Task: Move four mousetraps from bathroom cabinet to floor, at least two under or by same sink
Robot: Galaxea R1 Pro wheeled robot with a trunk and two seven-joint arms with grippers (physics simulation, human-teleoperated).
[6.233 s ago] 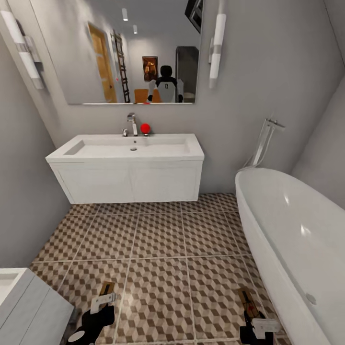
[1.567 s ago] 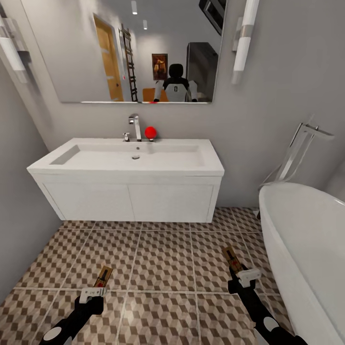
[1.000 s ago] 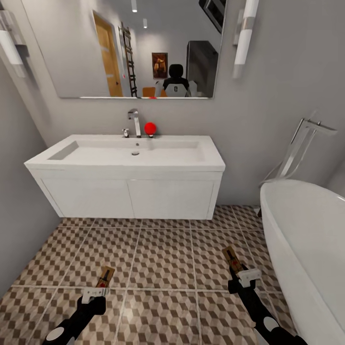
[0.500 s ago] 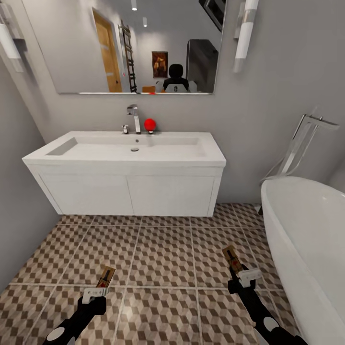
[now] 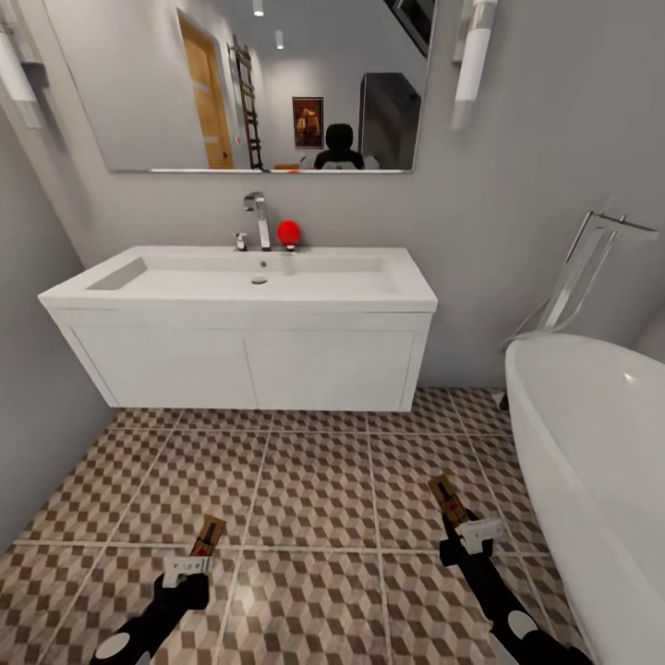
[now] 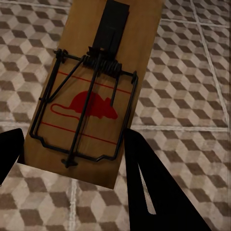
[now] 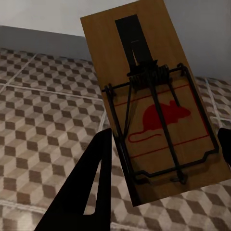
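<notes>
Each gripper holds one mousetrap above the bathroom floor (image 5: 314, 480). My left gripper (image 5: 189, 563) is shut on a tan mousetrap (image 5: 207, 538) low at the left; the left wrist view shows that mousetrap (image 6: 96, 91), with its red mouse print and black wire, between the dark fingers (image 6: 154, 183). My right gripper (image 5: 469, 534) is shut on a second mousetrap (image 5: 449, 499), also seen close up as a mousetrap (image 7: 154, 106) in the right wrist view. The white sink (image 5: 240, 277) on its boxy vanity stands ahead against the wall, with floor between it and both grippers. The cabinet is out of view.
A white oval bathtub (image 5: 591, 443) runs along the right side, close to the right arm, with a chrome filler (image 5: 582, 268) behind it. A grey wall (image 5: 37, 416) bounds the left. A faucet (image 5: 259, 220) and a red ball (image 5: 289, 232) sit on the sink; a mirror (image 5: 249, 83) hangs above.
The camera has moved closer to the sink and lower, so the vanity looms larger. Both grippers still hold their mousetraps in about the same place in the picture.
</notes>
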